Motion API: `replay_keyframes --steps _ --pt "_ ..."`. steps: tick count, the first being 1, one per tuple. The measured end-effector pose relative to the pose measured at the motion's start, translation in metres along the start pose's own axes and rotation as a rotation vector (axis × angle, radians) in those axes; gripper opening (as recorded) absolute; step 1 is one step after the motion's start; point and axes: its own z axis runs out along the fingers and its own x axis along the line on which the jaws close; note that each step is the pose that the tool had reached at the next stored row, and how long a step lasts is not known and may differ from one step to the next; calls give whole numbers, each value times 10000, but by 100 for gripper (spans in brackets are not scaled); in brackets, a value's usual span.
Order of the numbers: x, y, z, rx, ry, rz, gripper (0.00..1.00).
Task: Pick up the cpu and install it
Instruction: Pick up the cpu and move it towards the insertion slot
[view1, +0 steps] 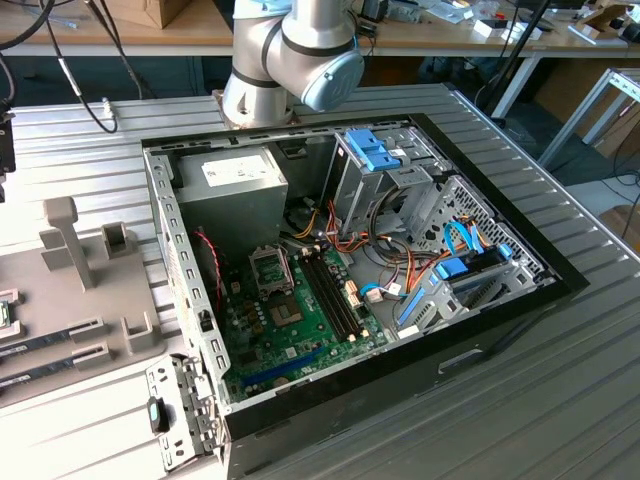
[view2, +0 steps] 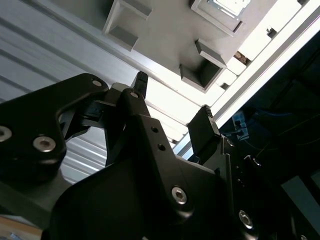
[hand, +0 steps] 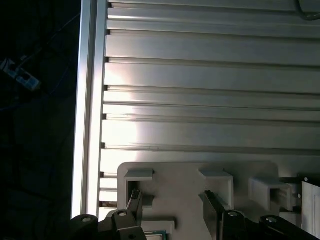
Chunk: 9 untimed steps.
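Note:
My gripper (view2: 172, 102) is open with nothing between its two black fingers, and it hangs above a grey fixture tray (view2: 165, 35). The cpu (view2: 223, 7) looks like a silvery square in a raised pocket of that tray, a little beyond the fingertips and cut off by the picture's edge. In the first wrist view the gripper (hand: 172, 202) shows over the same tray, and a thin green rim, probably the cpu (hand: 152, 233), peeks out beside one finger. In the exterior view the motherboard's empty socket (view1: 270, 268) lies inside the open computer case (view1: 450, 345).
The case stands on a ribbed aluminium table (view1: 560, 400). Its inside holds a grey power supply (view1: 228, 175), blue drive brackets (view1: 375, 150) and bundled cables. The grey fixture tray (view1: 90, 300) with upright posts and memory sticks (view1: 55, 335) sits at the exterior view's left. The table edge (hand: 90, 100) drops into darkness.

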Motion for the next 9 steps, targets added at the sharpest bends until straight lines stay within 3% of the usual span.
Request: replay_keyframes --steps 9 --pt "2 -43 4 0 1 -1 60"
